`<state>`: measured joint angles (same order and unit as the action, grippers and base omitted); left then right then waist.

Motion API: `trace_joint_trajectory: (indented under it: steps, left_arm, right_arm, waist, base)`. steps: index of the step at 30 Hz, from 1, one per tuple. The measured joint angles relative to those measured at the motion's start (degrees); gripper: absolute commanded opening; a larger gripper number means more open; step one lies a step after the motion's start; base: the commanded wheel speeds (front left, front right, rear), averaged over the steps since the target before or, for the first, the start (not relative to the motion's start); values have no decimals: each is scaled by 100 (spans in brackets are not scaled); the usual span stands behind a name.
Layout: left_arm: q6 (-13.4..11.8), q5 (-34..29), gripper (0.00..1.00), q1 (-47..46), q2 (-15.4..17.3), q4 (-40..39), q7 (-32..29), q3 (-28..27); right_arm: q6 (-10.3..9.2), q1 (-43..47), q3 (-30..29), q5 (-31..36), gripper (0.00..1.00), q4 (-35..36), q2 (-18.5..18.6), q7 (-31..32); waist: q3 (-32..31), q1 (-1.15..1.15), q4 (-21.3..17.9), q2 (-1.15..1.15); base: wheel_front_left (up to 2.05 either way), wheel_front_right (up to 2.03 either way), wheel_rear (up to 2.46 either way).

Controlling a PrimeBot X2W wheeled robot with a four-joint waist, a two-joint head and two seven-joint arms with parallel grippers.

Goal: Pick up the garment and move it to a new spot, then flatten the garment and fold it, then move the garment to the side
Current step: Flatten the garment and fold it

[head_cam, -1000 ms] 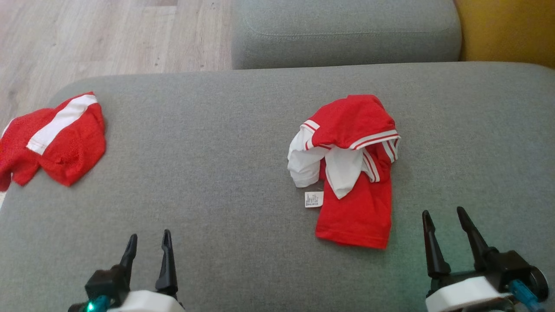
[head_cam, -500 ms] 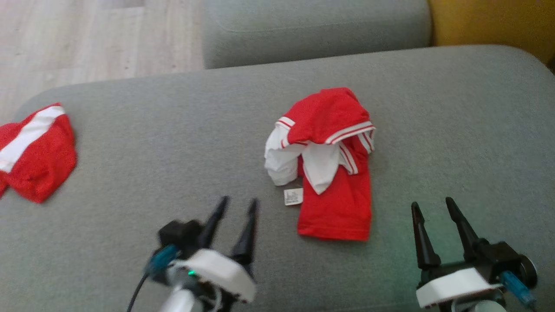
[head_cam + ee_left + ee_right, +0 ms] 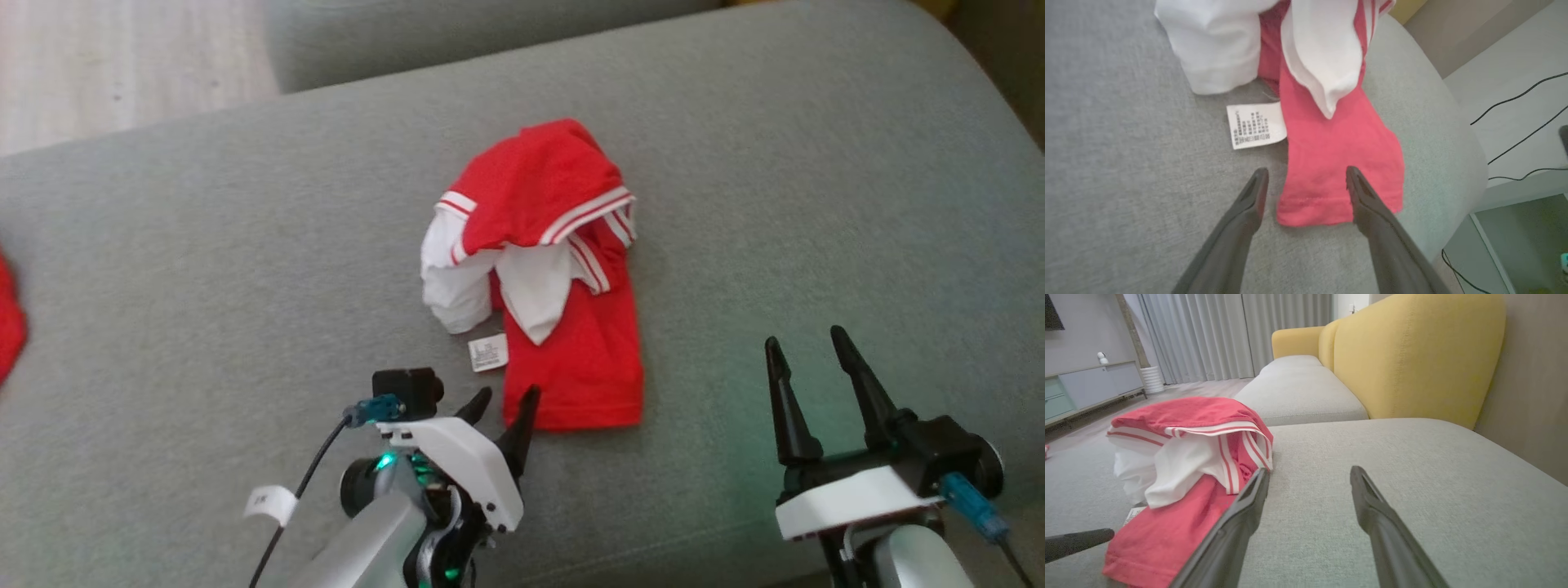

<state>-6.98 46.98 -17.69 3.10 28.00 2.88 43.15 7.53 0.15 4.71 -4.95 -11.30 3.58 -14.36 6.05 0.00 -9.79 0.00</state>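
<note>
1. Cushion (image 3: 204, 269) (image 3: 1126, 163) (image 3: 1412, 477): grey woven seat, broad and flat, carrying every item below.
2. Garment (image 3: 571, 376) (image 3: 1339, 155) (image 3: 1167, 526): red with white panels and red-and-white striped trim. It lies crumpled near the middle of the cushion, bunched at its far end, with one flat red leg stretched towards the cushion's near edge.
3. Label (image 3: 488, 353) (image 3: 1255, 124): white with printed text, flat on the cushion just beside the red leg.
4. Left gripper (image 3: 506, 396) (image 3: 1306, 171): jaws wide, holding nothing. It sits low over the cushion at the garment's near hem, one finger over the hem and the other over bare cushion. Contact with the cloth cannot be told.
5. Right gripper (image 3: 804, 339) (image 3: 1309, 470): jaws wide and empty, over the cushion's near right part, apart from the garment.
6. Red cloth (image 3: 10, 327): a sliver at the cushion's left edge.
7. Second cushion (image 3: 408, 33): grey, beyond the cushion's far edge.
8. Backrest (image 3: 1412, 355): yellow, rising beyond the cushion's far edge at the right, along the second cushion.
</note>
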Motion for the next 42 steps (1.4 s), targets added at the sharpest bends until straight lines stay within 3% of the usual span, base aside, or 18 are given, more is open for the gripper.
trace_joint_trajectory:
  steps: [4,5,6,7,10,16,18,24,29,35,42]
  left_arm:
    - [-101,374,100,-183,-4,521,104,249]
    - [-79,479,89,-208,-7,547,110,286]
    - [-79,479,24,-208,-7,547,110,286]
    - [-40,576,0,-246,-7,575,111,335]
    - [43,714,0,-305,-19,670,152,481]
    - [-68,591,0,-726,153,448,96,514]
    - [-171,410,0,-1063,469,108,-99,530]
    - [-516,-288,0,-2299,1833,-665,-778,416]
    - [-561,-884,0,-3304,2510,-758,-900,286]
    - [-435,-1412,0,-4033,2696,-545,-734,369]
    - [-357,-1457,0,-3996,2743,-620,-790,519]
  right_arm:
    - [0,-13,-34,-9,100,-4,37,0]
    - [0,-14,-36,-9,100,-5,40,0]
    - [0,-14,-36,-9,100,-5,40,0]
    - [0,-13,-41,-9,100,-7,41,0]
    - [0,-13,-63,-9,100,-24,42,0]
    - [0,-1,-137,-10,100,-41,40,0]
    - [0,23,-145,-10,100,-41,38,0]
    - [0,58,-66,-10,100,-44,19,0]
    - [0,52,41,-63,100,-69,-21,0]
    - [0,48,31,-67,100,-116,-46,0]
    - [0,58,-120,-104,100,-116,-67,0]
  waist:
    - [98,0,-194,0]
    - [99,0,-209,0]
    - [99,0,-209,0]
    - [94,0,-213,0]
    - [50,0,-201,0]
    - [-113,0,-101,0]
    - [-170,0,-50,0]
    - [-286,0,48,0]
    - [-301,0,-81,0]
    - [-318,0,-276,0]
    - [-371,0,-358,0]
  base:
    - [0,0,0]
    - [0,0,0]
    - [0,0,0]
    - [0,0,0]
    - [0,0,0]
    - [0,0,0]
    - [0,0,0]
    - [0,0,0]
    - [0,0,0]
    - [0,0,0]
    - [0,0,0]
